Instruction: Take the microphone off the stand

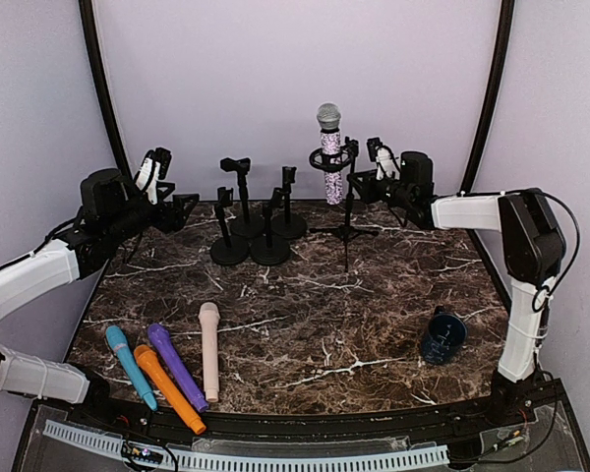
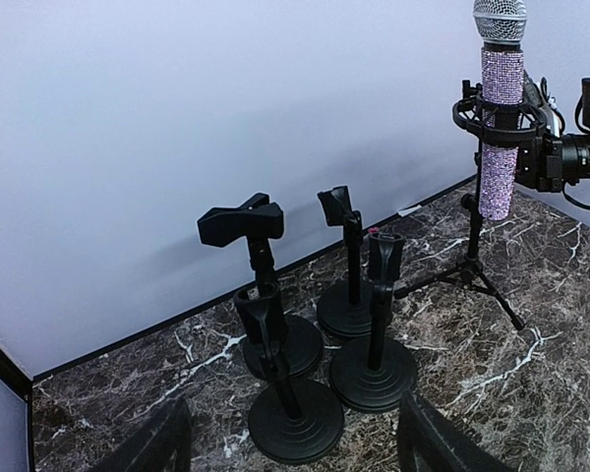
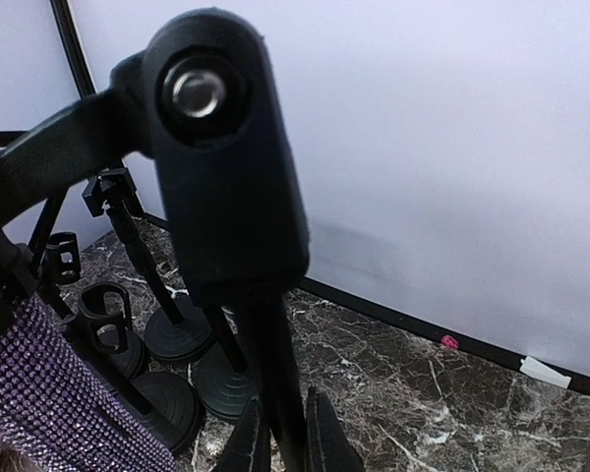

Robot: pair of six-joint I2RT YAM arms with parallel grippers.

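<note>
A glittery purple microphone (image 1: 331, 157) with a silver mesh head stands upright in the ring clip of a black tripod stand (image 1: 346, 231) at the back of the table. It also shows at the upper right of the left wrist view (image 2: 500, 128), and its body fills the lower left corner of the right wrist view (image 3: 39, 393). My right gripper (image 1: 359, 187) is shut on the stand's upright pole (image 3: 275, 374) just below the clip joint, one finger on each side (image 3: 287, 433). Far to the left, my left gripper (image 1: 182, 204) hangs open and holds nothing (image 2: 290, 438).
Several small black desk stands (image 1: 256, 231) with round bases cluster left of the tripod. Blue (image 1: 130, 366), purple (image 1: 176, 366), orange (image 1: 167, 388) and cream (image 1: 209, 349) microphones lie at the front left. A dark blue cup (image 1: 442, 336) sits at the front right.
</note>
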